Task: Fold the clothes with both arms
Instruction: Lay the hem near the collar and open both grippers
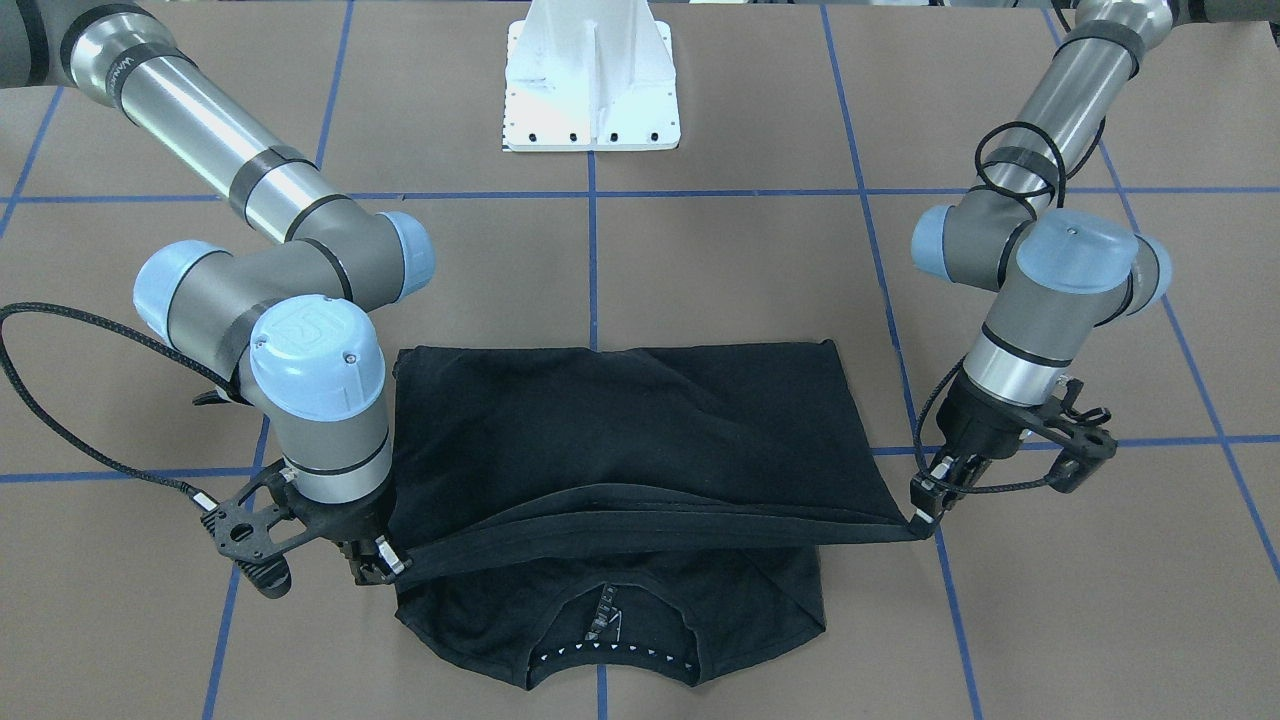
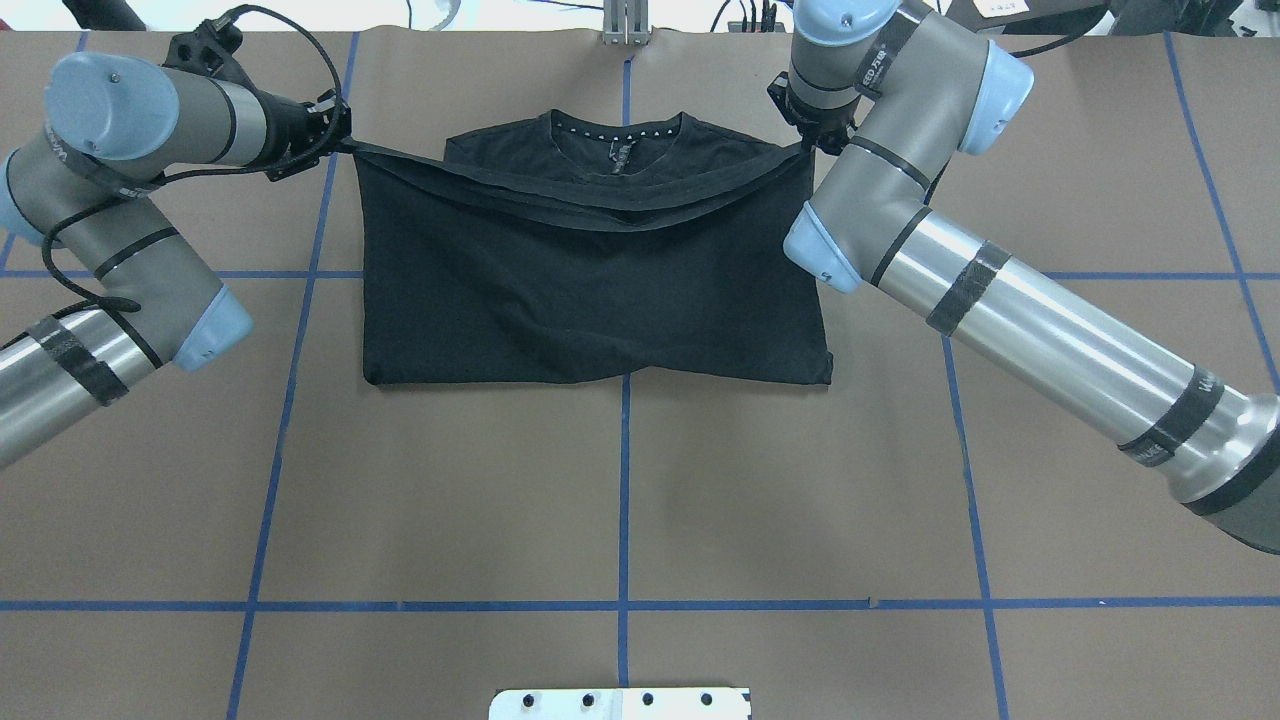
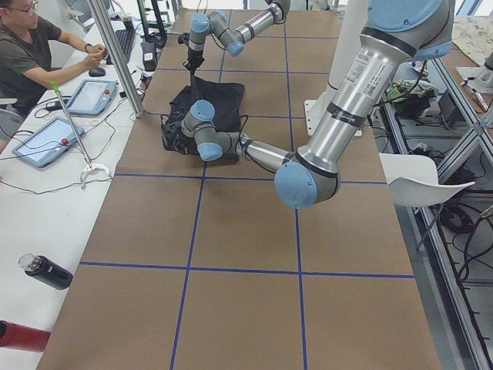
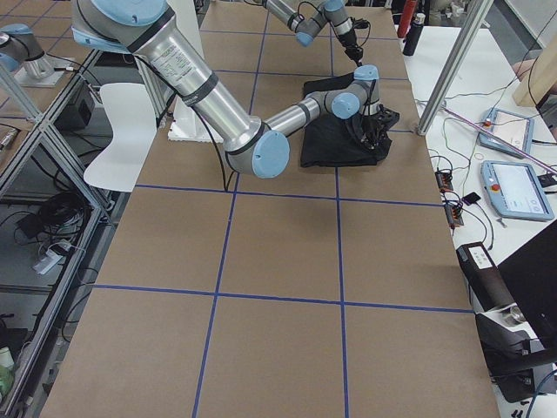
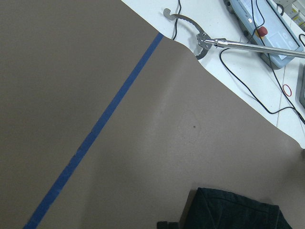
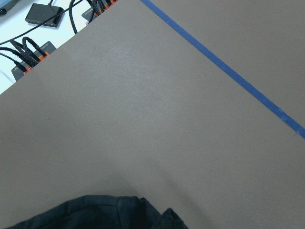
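1. We see a soft, matte black T-shirt (image 1: 620, 440) lying folded double on the brown paper-covered table (image 1: 760, 260), straight out from the white base block (image 1: 590, 80).
2. Its hem is stretched into a taut strip above the collar end, the edge farthest from the block.
3. The black left gripper (image 1: 925, 512) and black right gripper (image 1: 385, 565) each pinch one hem corner, fingers closed tight on the cloth.

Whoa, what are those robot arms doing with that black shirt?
The robot is folding a black T-shirt on the brown table. Its left gripper and right gripper each pinch one corner of the shirt's bottom edge, which is stretched tight between them. That edge is held over the neck end, so the shirt is nearly doubled over, with the collar peeking out underneath. Neither gripper has let go yet.
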Robot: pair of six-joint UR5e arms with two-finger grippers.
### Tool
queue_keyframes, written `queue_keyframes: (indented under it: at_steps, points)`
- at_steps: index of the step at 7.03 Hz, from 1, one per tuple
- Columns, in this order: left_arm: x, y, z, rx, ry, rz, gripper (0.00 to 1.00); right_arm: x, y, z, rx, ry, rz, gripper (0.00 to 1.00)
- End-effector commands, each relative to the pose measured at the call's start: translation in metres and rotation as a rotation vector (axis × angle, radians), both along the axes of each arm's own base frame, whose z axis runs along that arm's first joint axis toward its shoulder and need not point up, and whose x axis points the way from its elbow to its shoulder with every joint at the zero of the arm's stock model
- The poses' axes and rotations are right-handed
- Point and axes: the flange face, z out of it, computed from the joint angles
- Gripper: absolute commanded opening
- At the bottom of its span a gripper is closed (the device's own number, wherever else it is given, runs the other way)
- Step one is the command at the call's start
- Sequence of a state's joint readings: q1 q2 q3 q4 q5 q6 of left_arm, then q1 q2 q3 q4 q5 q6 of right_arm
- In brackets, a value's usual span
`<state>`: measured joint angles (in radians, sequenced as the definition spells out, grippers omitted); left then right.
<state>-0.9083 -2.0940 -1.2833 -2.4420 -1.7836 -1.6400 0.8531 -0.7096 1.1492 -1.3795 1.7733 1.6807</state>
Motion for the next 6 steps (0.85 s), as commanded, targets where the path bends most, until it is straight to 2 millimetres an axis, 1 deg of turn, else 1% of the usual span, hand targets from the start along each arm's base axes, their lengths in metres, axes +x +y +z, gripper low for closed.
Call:
queue_keyframes:
  at_steps: [1, 2, 3, 4, 5, 6]
  points:
    - [0.010, -0.020, 0.003, 0.008, -0.019, -0.042, 0.00, -0.003, -0.006, 0.006, 0.002, 0.019, 0.012, 0.00]
    - [0.013, -0.024, -0.001, 0.009, -0.017, -0.045, 0.00, -0.005, -0.007, -0.001, 0.008, 0.013, 0.014, 0.00]
    - [0.021, -0.035, 0.004, 0.003, -0.025, -0.052, 0.33, -0.005, -0.007, 0.001, 0.004, 0.014, 0.014, 0.00]
    - [0.019, -0.040, 0.018, 0.035, -0.015, -0.080, 0.49, -0.009, -0.006, -0.003, 0.026, -0.006, 0.013, 0.41]
    - [0.018, -0.040, 0.017, 0.040, -0.011, -0.082, 0.55, -0.011, -0.006, -0.011, 0.021, -0.035, 0.044, 0.47]
    - [0.015, -0.042, 0.016, 0.042, -0.008, -0.087, 0.55, -0.008, -0.004, -0.012, 0.022, -0.044, 0.048, 0.55]
